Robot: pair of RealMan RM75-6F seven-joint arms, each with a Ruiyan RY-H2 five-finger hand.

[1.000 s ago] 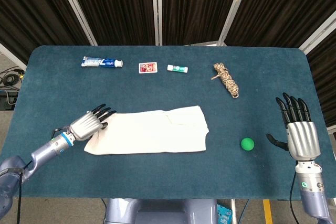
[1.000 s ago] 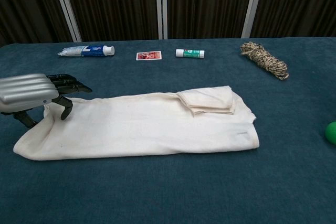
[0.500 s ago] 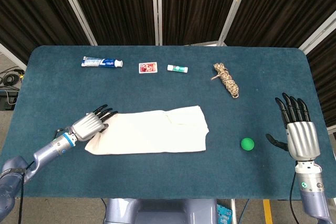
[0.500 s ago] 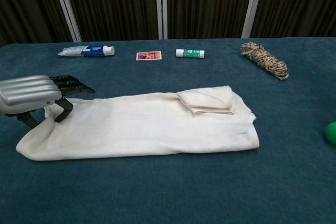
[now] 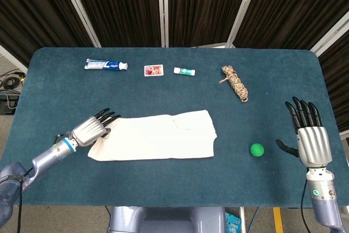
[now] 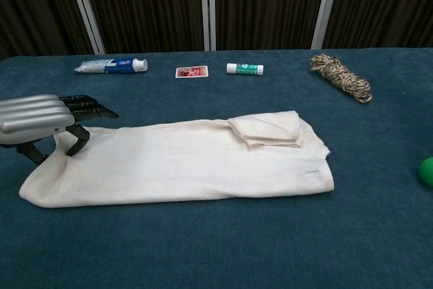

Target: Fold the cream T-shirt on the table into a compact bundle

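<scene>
Cream cotton T-shirt (image 6: 183, 160), already a long strip, lies mid-table. Our left hand (image 6: 37, 123) curls over its left end; whether it grips cloth, we cannot tell. We should lift cleanly, folding rightward. Right hand (image 5: 311, 137) rests spread, empty.

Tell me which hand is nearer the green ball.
Right. The right hand hovers open just beside the green ball, apart from it; the left hand is across the table at the cream T-shirt's far end.
</scene>
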